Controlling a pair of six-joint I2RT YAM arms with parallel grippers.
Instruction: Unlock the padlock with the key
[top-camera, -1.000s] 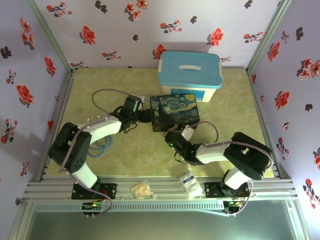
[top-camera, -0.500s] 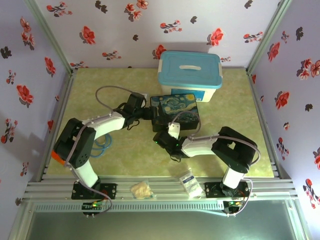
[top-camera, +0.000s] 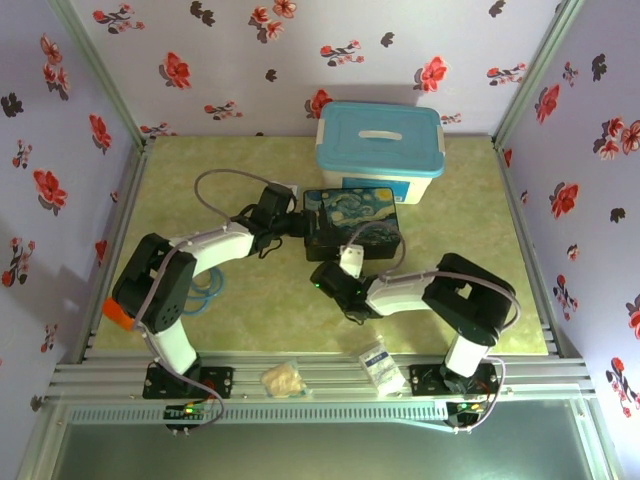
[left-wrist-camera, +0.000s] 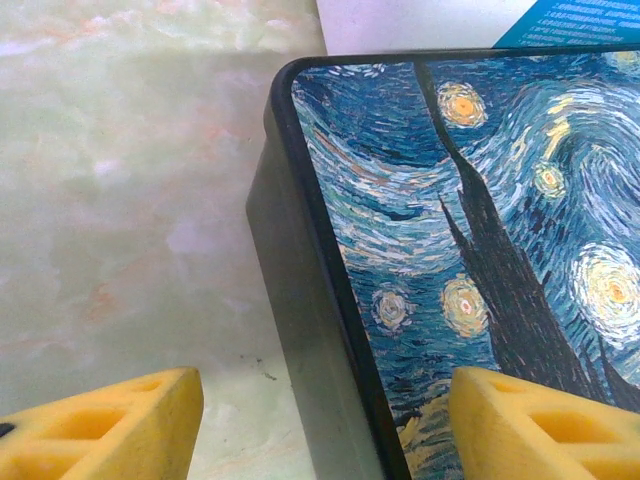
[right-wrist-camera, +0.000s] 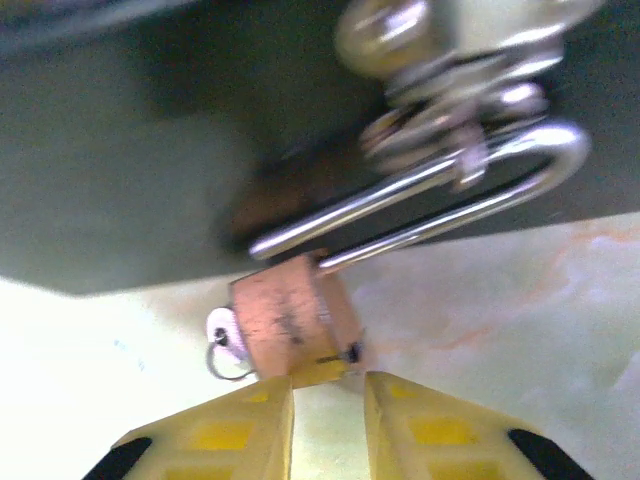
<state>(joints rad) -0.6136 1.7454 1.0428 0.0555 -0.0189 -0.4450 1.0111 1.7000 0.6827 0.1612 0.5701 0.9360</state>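
Note:
The brass padlock (right-wrist-camera: 292, 318) hangs by its silver shackle (right-wrist-camera: 440, 190) from the hasp on the dark front wall of the Starry-Night box (top-camera: 352, 218). A small pale key (right-wrist-camera: 222, 334) with a thin wire ring lies against the padlock's left side. My right gripper (right-wrist-camera: 328, 388) is just below the padlock. Its yellow fingers (right-wrist-camera: 240, 425) stand a narrow gap apart, with the padlock's bottom end at the tips and no clear clamp. My left gripper (left-wrist-camera: 320, 430) is open and straddles the box's left edge (left-wrist-camera: 300, 300). One finger is over the table and the other over the lid.
A white bin with a blue lid (top-camera: 380, 150) stands right behind the box. Two small packets (top-camera: 283, 378) (top-camera: 380, 365) lie at the near rail. A blue cable coil (top-camera: 205, 290) lies by the left arm. Flowered walls close in the table's sides.
My right arm has turned its wrist at the box's front and its fingers have drawn much closer together. My left gripper has shifted slightly onto the box's left corner.

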